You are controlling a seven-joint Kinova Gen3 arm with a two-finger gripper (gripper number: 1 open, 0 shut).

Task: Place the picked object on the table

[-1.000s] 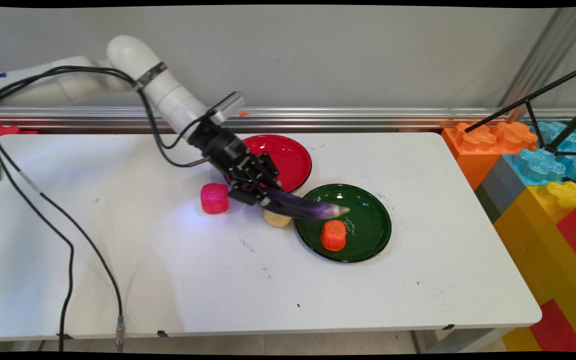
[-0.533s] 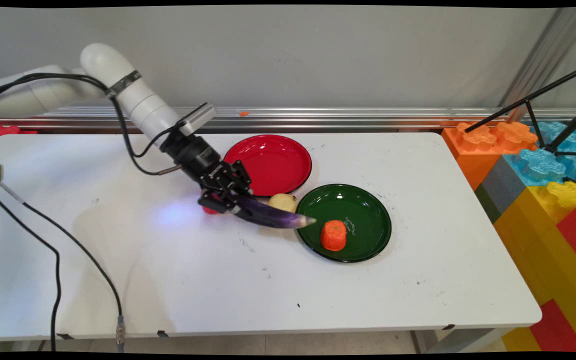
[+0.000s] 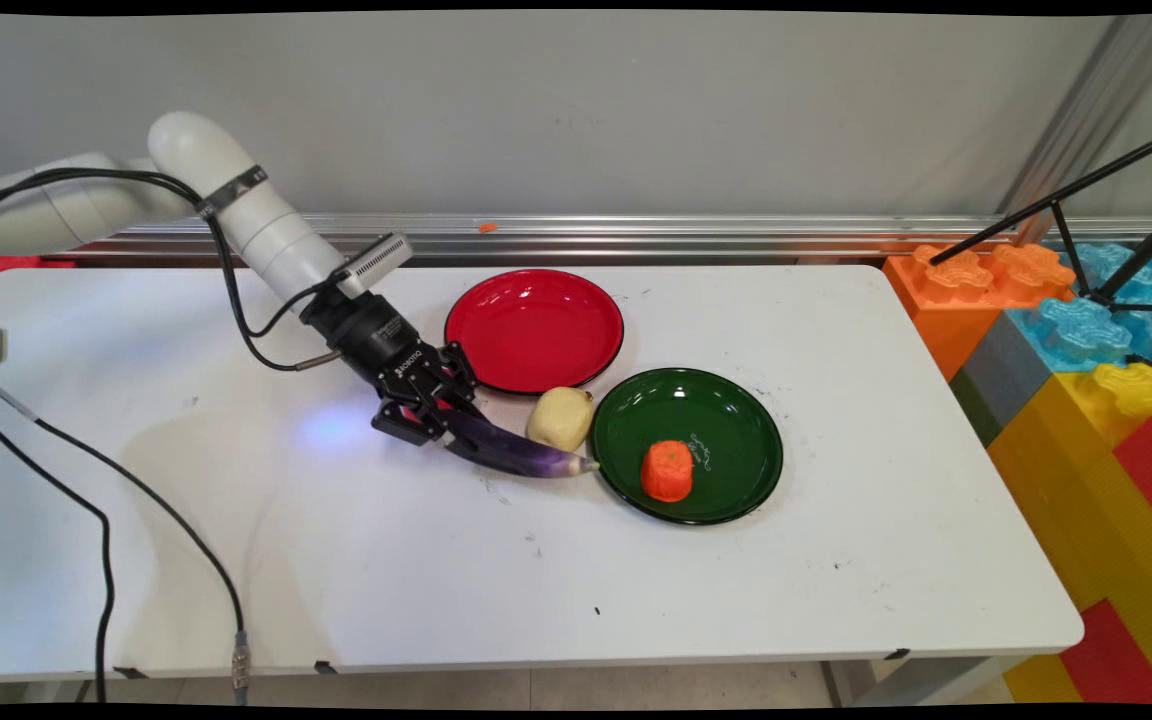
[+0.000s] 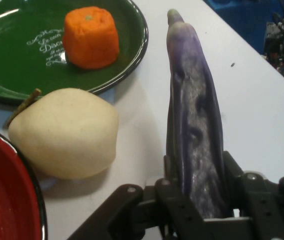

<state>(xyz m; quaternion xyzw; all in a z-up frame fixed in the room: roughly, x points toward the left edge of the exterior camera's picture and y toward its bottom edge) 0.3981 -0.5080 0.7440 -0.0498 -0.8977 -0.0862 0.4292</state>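
A: Starting at the table's (image 3: 756, 600) left side, what is there?

B: Black cables (image 3: 101, 520) trail across the left part of the top and hang over the near edge. The white arm (image 3: 236, 215) reaches in from the far left corner and slopes down toward the middle.

A: And the gripper (image 3: 433, 425)?

B: Low over the table, left of the plates. Its jaws are clamped on the thick end of a purple eggplant (image 3: 521, 453). In the hand view the eggplant (image 4: 194, 125) runs straight out from between the fingers (image 4: 242, 180), and its narrow tip points toward the rim of the green plate (image 4: 131, 55).

A: Is the eggplant resting on the table?

B: It lies low and nearly flat, and its tip ends just beside the green plate's (image 3: 746, 410) left rim. I cannot tell whether it touches the tabletop.

A: What sits around it?

B: A pale yellow pear-like fruit (image 3: 561, 417) is just behind the eggplant, in the gap between the two plates. The hand view shows the fruit (image 4: 64, 132) with a small brown stem, close to both rims. The red plate (image 3: 534, 328) is toward the far edge, near the middle. The green plate is to its right and nearer, and an orange carrot chunk (image 3: 667, 470) stands upright on its near-left part.

A: Further right?

B: Large coloured building blocks (image 3: 1086, 370) are stacked beyond the table's right edge, and black tripod legs (image 3: 1086, 240) stand above them.
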